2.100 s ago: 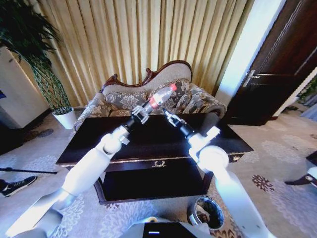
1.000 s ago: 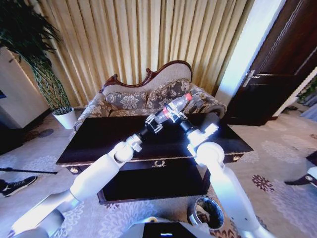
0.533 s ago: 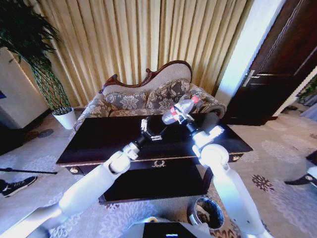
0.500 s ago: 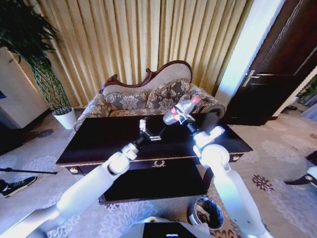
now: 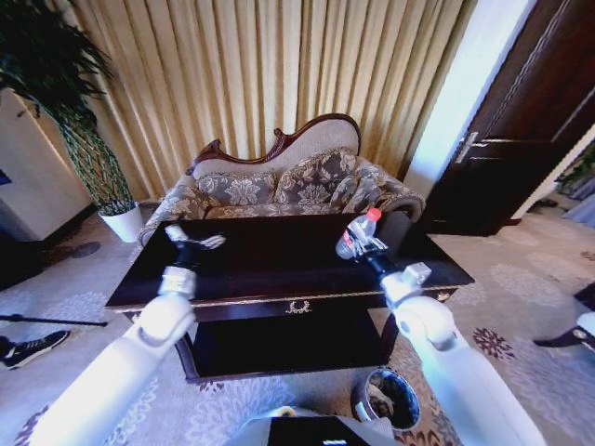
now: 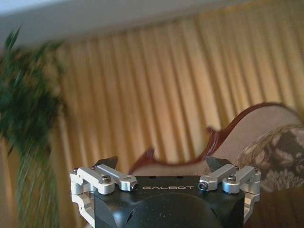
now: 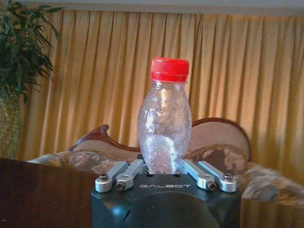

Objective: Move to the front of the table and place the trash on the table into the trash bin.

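A big green plant (image 5: 56,102) stands in a white pot (image 5: 124,221) at the far left, by the gold curtains (image 5: 279,74). Next comes the left gripper (image 5: 197,240). It hangs over the left end of the dark wooden worktop (image 5: 270,260). Its fingers (image 6: 105,167) are spread wide apart and hold nothing. In the left wrist view the curtains and the curved back of the sofa (image 5: 279,181) sit past the gripper.

The flowery sofa stands behind the worktop, in the middle of the room.

To the right, the right gripper (image 5: 364,247) is closed around the middle of the clear plastic bottle (image 5: 355,234). The bottle has a red cap (image 7: 169,70) and stands almost straight up. It is held up in the air over the right part of the worktop. In the right wrist view the bottle looks empty inside.

Down on the carpet (image 5: 521,307), near the right front leg of the worktop, stands the little round trash bin (image 5: 390,398) with a shiny rim. It sits below the right arm. I cannot tell what is in it.

A dark door (image 5: 530,130) is at the far right.
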